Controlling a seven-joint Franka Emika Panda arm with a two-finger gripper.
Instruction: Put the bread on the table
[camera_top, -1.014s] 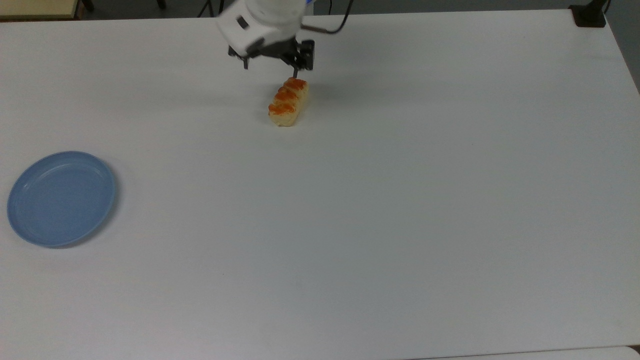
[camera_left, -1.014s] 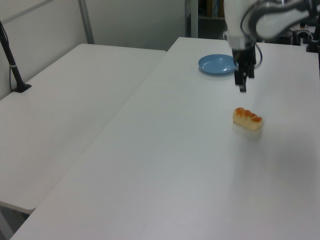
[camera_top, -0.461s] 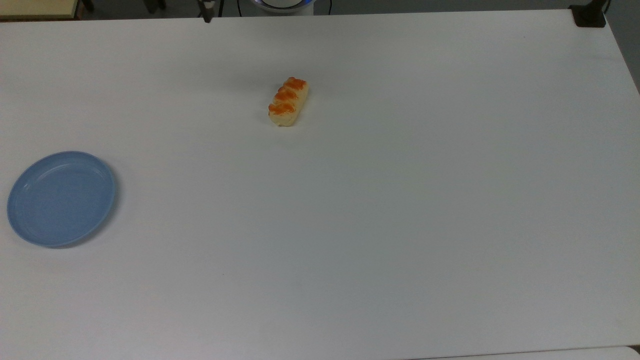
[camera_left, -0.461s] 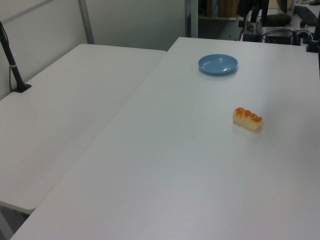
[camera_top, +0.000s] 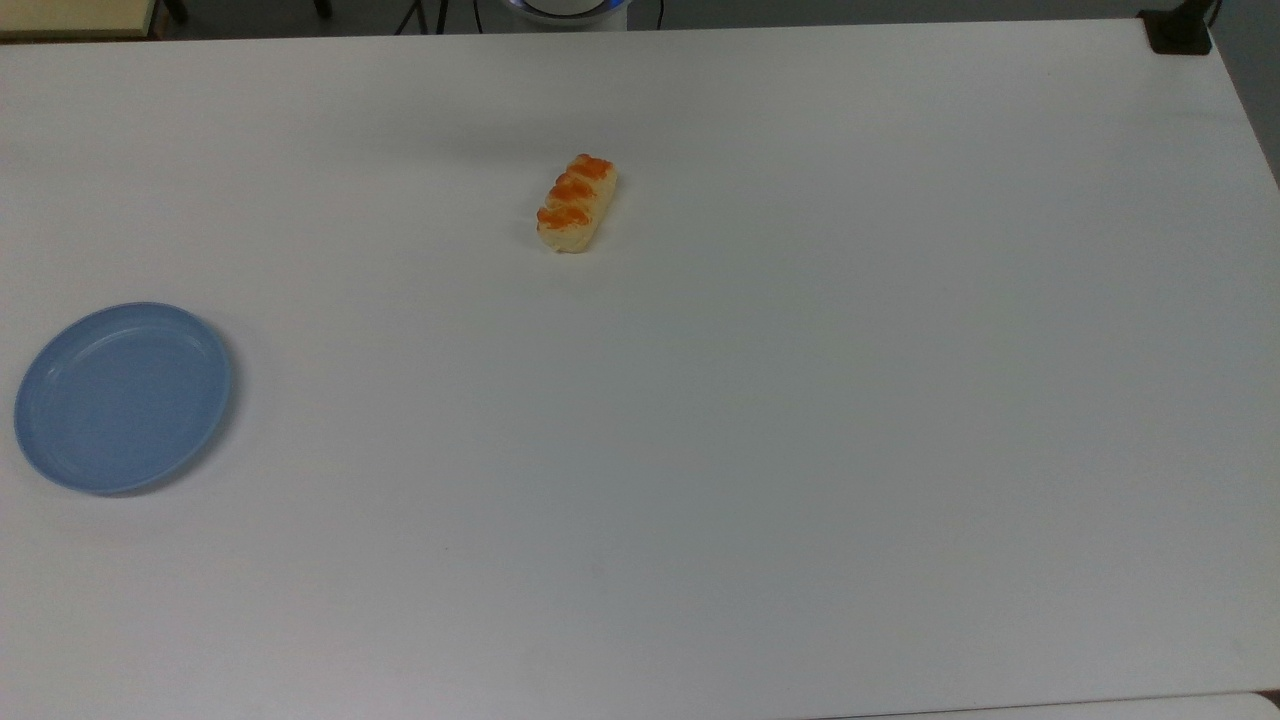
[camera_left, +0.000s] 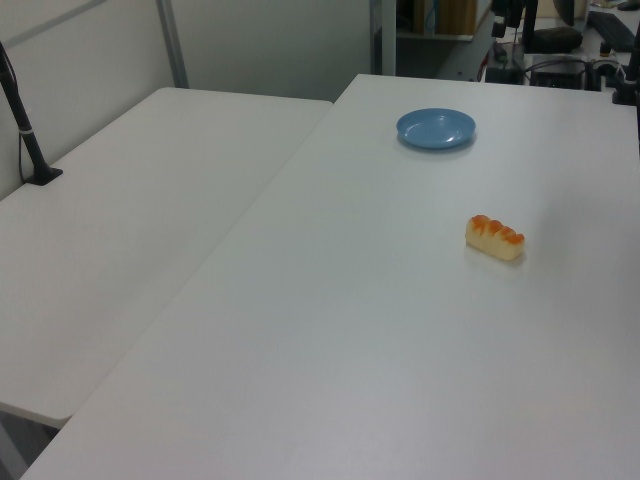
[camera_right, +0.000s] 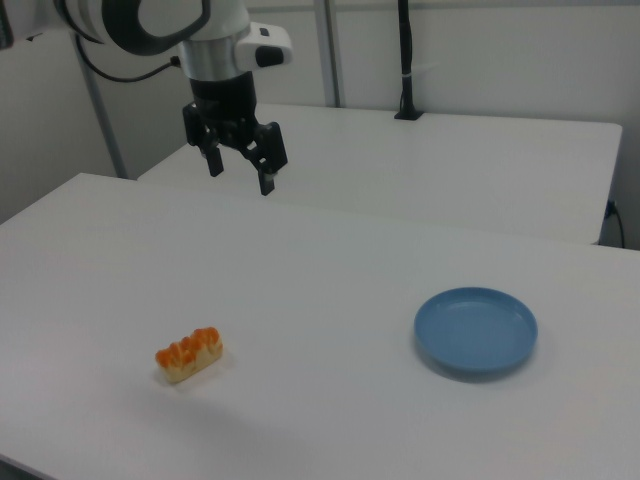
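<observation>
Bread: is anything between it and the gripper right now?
Nothing visible. The bread lies alone on the table. The gripper hangs raised above it with jaws open and empty. The blue plate sits well off toward the right view's right, empty.

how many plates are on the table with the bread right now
1. The blue plate sits empty near the top view's left edge of the table, well apart from the bread. In the right view it lies to the right view's right of the bread. No place for another to hide.
</observation>
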